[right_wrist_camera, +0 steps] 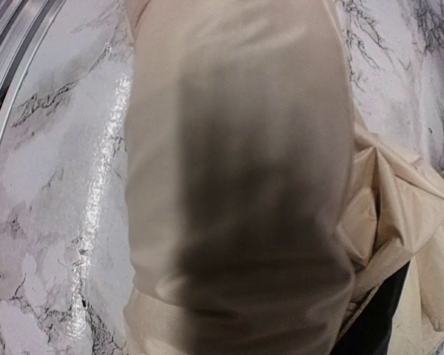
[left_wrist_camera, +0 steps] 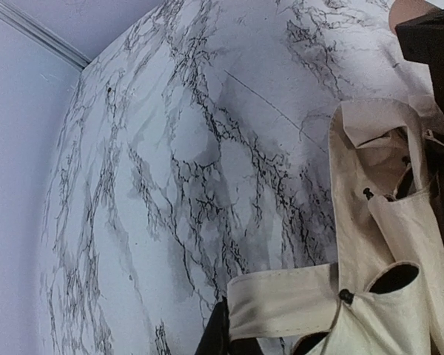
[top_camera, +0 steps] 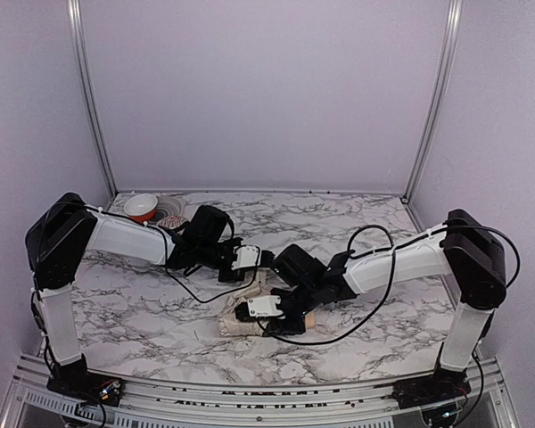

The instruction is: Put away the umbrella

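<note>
The umbrella [top_camera: 236,323] lies folded on the marble table near the front middle, cream fabric with black underside. In the left wrist view its loose canopy [left_wrist_camera: 385,222] fills the right side, and a cream strap [left_wrist_camera: 281,299] runs from it into my left gripper [left_wrist_camera: 233,329], which is shut on the strap's end. From above, my left gripper [top_camera: 257,266] sits just behind the umbrella. My right gripper [top_camera: 250,310] is down on the bundle, shut around it. The rolled umbrella [right_wrist_camera: 237,185] fills the right wrist view, blurred and very close, hiding the fingers.
A red and white bowl [top_camera: 142,207] and a small patterned item [top_camera: 171,220] stand at the back left, beside the left arm. Both arms' black cables trail over the marble table [top_camera: 383,223]. The right arm's dark body [left_wrist_camera: 436,44] shows at the left wrist view's top right.
</note>
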